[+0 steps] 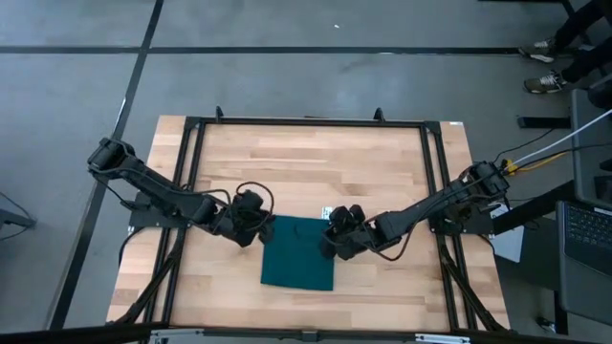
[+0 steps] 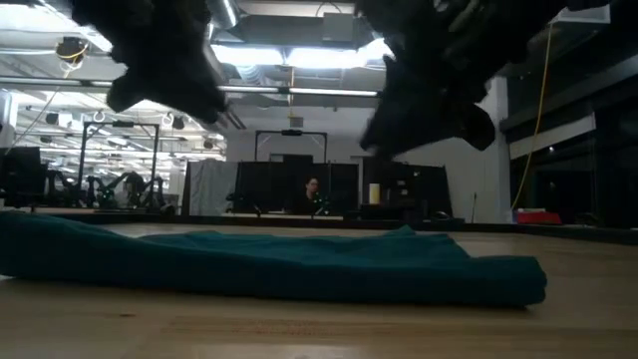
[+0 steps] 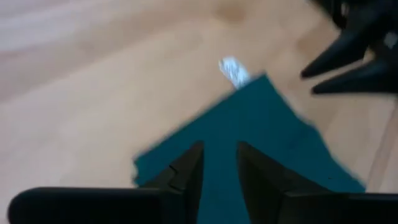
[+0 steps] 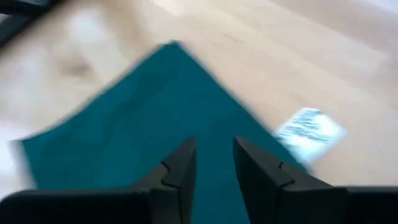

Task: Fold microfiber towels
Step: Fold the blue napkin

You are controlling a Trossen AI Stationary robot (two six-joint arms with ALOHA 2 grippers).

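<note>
The dark teal towel [image 1: 298, 253] lies folded and flat on the wooden table, near its front middle. Its white tag [image 1: 322, 212] sticks out at the far right corner and also shows in the wrist views [image 3: 233, 71] [image 4: 309, 132]. My left gripper [image 1: 260, 229] is open over the towel's far left corner [image 3: 267, 137]. My right gripper [image 1: 335, 239] is open over the far right corner [image 4: 143, 106]. In the low view both grippers hang clear above the towel [image 2: 299, 264]. The right gripper's fingers also show in the left wrist view [image 3: 348, 56].
A black frame [image 1: 306, 121] runs around the tabletop, with rails along both sides. Bare wood lies beyond the towel toward the far edge [image 1: 306, 162]. A person sits in the room behind the table [image 2: 312, 189]. A laptop [image 1: 583, 229] stands off the table's right side.
</note>
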